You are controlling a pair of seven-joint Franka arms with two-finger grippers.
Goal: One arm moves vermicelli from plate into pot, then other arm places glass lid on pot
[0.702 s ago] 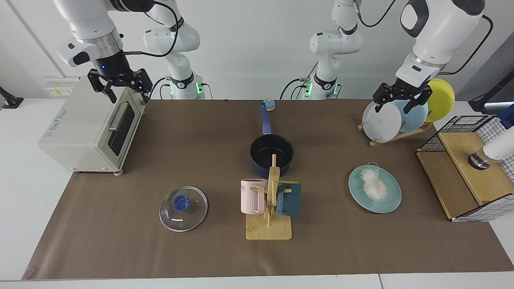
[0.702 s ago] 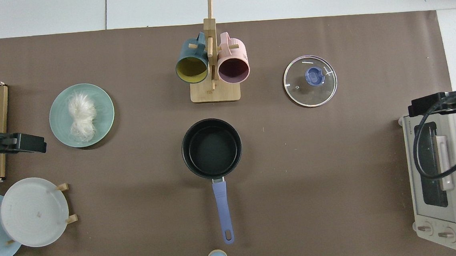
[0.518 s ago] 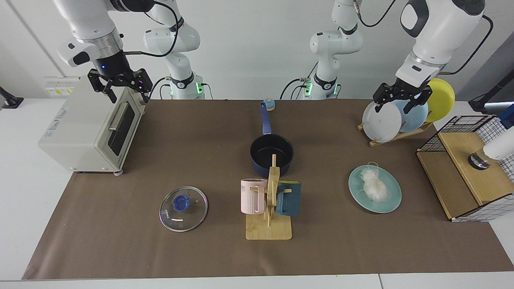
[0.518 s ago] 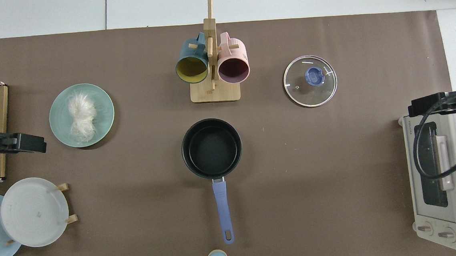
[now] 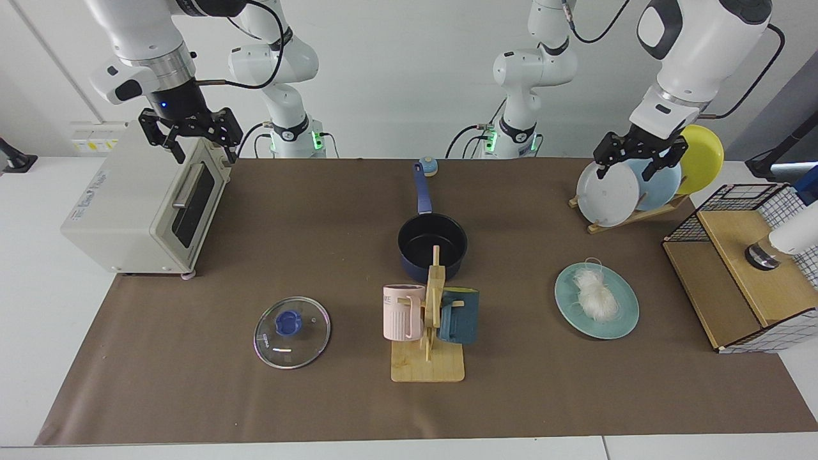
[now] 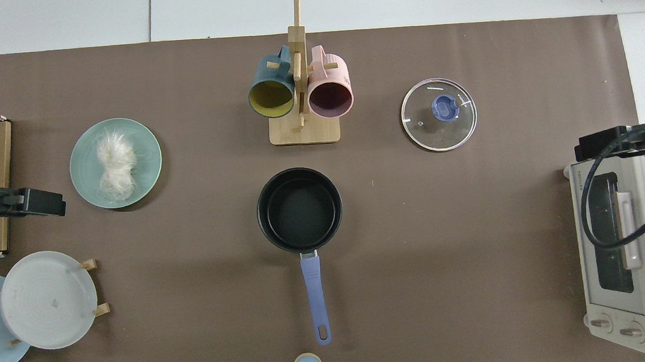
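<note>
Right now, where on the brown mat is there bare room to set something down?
Bare mat lies between the pot and the toaster oven, below the glass lid in the top view, and between the pot and the plate rack. It is crowded between the mug stand and the pot.

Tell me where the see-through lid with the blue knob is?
The round clear glass lid lies flat on the brown mat, at the facing view's left beside the wooden mug rack.
</note>
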